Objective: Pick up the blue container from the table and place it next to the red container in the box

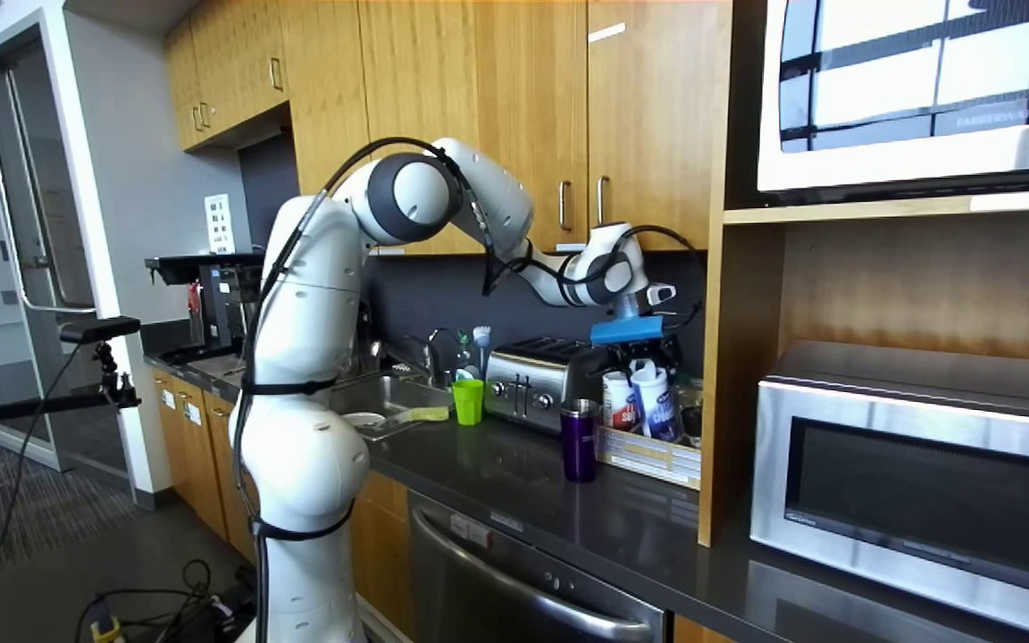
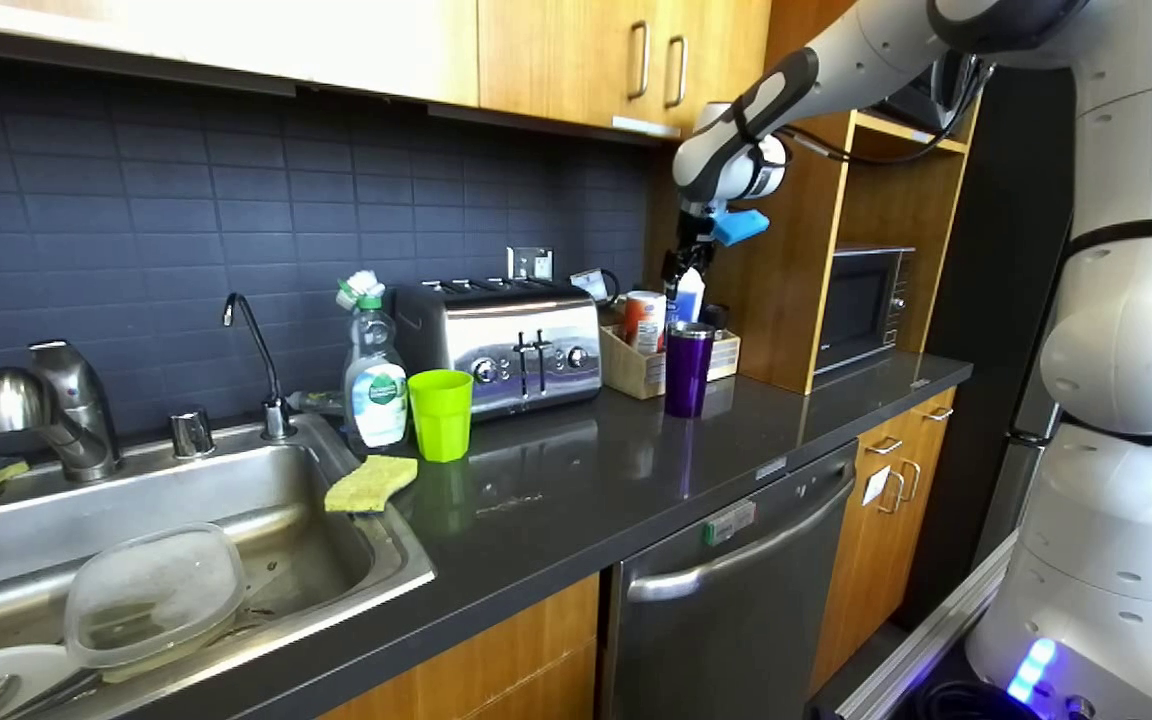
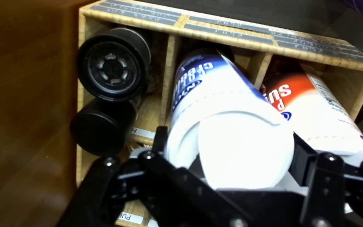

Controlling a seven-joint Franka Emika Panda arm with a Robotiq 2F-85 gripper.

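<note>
The jaws grip the white top of the blue-and-white cylindrical container (image 3: 225,104), tilted at the middle compartment of the pale wooden box (image 1: 648,457), beside the red-and-white cylindrical container (image 3: 315,113). I'd straighten it, lower gently, then open without nudging its neighbour.

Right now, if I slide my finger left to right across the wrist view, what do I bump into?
Brown wood panel → two black-topped containers → blue container → red container.
</note>
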